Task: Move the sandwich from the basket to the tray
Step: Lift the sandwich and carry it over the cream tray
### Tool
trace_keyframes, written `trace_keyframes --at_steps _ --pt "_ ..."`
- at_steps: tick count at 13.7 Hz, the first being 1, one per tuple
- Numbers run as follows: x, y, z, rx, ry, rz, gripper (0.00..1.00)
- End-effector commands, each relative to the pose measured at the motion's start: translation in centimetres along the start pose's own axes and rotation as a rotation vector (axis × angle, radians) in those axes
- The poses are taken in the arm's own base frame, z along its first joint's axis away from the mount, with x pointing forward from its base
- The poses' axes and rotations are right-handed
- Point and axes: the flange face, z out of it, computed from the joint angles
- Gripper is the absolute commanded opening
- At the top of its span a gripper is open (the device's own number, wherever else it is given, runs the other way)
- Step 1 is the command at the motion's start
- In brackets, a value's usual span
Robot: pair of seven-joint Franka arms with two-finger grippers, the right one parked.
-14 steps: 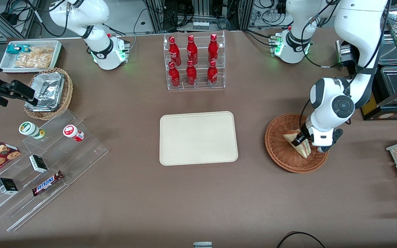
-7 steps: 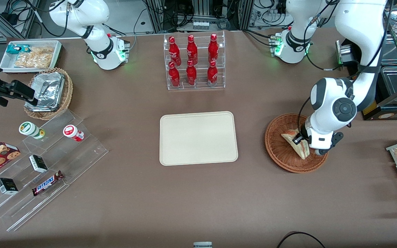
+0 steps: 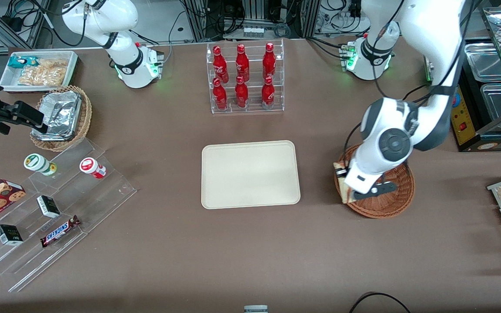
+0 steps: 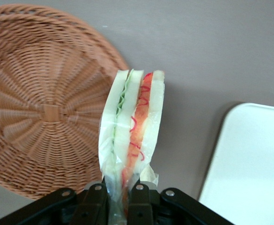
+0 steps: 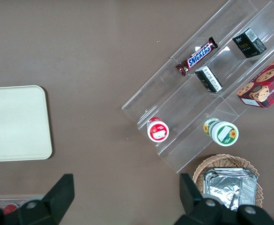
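Film-wrapped triangular sandwich [image 4: 133, 136] in gripper [image 4: 119, 199]

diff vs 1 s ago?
The gripper, shut on the sandwich, lifted it out of the basket and carried it to the basket's edge nearest the tray. Basket and tray stayed put.

Even, bright overhead light falls on the brown table [image 3: 250, 243]. Shadows are soft and short. Green lamps glow at the arm bases. The gripper [image 4: 119, 199] holding the sandwich [image 4: 132, 136] looks slightly blurred; the tray [image 4: 254, 164] washes out pale.
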Motion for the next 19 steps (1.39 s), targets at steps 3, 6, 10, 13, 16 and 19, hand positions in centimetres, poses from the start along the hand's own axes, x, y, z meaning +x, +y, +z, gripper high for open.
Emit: trace_keyframes --at_steps 3,6,10,13,16,19 --pt "-2.1 9.5 1.1 0.025 -0.033 0.055 0.02" --pt "-3.7 14.8 2.3 0.021 -0.022 0.038 0.01" --pt "-6.8 22.0 4.3 -0.002 -0.016 -0.015 0.01" --pt "-9.2 26.6 6.5 -0.029 0.014 -0.053 0.01" --pt "-11.0 29.1 7.8 -0.064 0.041 -0.025 0.01" --pt "-11.5 29.6 8.9 -0.059 0.041 -0.014 0.01"
